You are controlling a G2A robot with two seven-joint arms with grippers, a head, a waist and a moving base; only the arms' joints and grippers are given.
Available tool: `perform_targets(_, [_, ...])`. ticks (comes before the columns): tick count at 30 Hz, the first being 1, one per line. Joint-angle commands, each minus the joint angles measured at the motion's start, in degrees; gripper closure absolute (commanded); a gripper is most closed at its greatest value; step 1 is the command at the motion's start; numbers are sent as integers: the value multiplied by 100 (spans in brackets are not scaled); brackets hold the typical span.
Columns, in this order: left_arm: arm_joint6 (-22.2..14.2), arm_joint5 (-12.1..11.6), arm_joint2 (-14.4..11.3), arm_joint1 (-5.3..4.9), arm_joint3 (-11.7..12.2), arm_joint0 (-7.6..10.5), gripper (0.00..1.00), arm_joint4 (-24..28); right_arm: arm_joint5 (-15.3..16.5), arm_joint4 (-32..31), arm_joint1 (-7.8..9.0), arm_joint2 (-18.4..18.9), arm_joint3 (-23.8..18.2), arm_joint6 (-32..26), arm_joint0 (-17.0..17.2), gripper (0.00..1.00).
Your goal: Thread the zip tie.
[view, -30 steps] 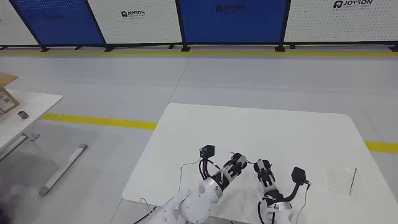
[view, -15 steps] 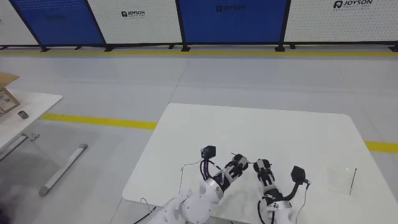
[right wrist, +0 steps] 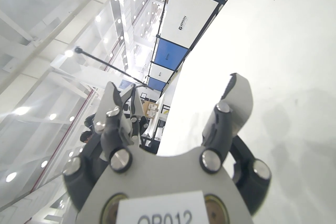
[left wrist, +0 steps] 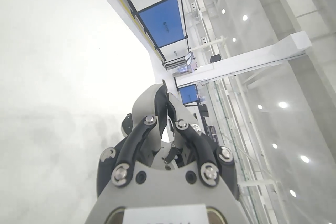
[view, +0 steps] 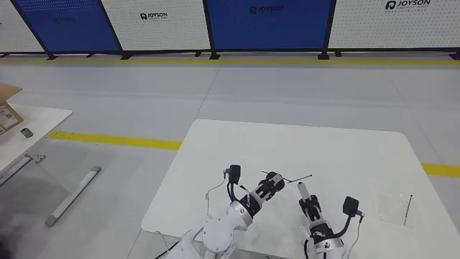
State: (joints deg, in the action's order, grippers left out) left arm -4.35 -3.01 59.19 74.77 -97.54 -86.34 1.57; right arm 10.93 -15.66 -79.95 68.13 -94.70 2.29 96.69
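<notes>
The zip tie [right wrist: 105,64] is a thin, bent black plastic strap with a small blocky head at its far end. It is off the tabletop [view: 287,144], pinched in the left claw [left wrist: 165,89] low in the middle of the top view. In the right wrist view it runs from that claw up toward the upper left of the frame. The left claw's fingers [left wrist: 157,101] are pressed together on the strap. They are curved pale-grey shells with black ribbed inner pads, carried on black links with shiny round rivets. The right claw [right wrist: 174,83] stands wide apart and holds nothing, its two pale fingers of the same make well separated over the bare surface. In the top view it sits just to the right of the left claw [view: 277,179], near it but apart. The tabletop is a smooth white slab with rounded corners. Near its lower right edge lies a flat, square, clear plastic pouch [view: 392,206]. A slim black strip [view: 407,208] runs along the pouch's right edge, but it cannot be told whether it is inside or just beside it.
</notes>
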Motion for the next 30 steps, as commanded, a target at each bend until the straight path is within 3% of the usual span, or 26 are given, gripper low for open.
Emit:
perform_targets(1, [-1, 0, -1, 0, -1, -1, 100, -3, -8, -6, -1, -4, 2, -1, -3, 0])
perform_targets(8, [9, 5, 1, 1, 2, -2, 100, 9, -80, -177, 9, 16, 2, 21, -22, 0])
perform_targets(15, [380, 106, 91, 35, -162, -60, 100, 539, -251, -1689, 65, 5, -128, 477, 26, 0])
perform_targets(22, [625, 293, 144, 57, -232, -41, 100, 752, -810, -3286, 138, 21, -461, 691, 229, 0])
perform_targets(30, [629, 297, 135, 59, -224, -31, 100, 754, -832, -3310, 137, 13, -469, 702, 238, 0])
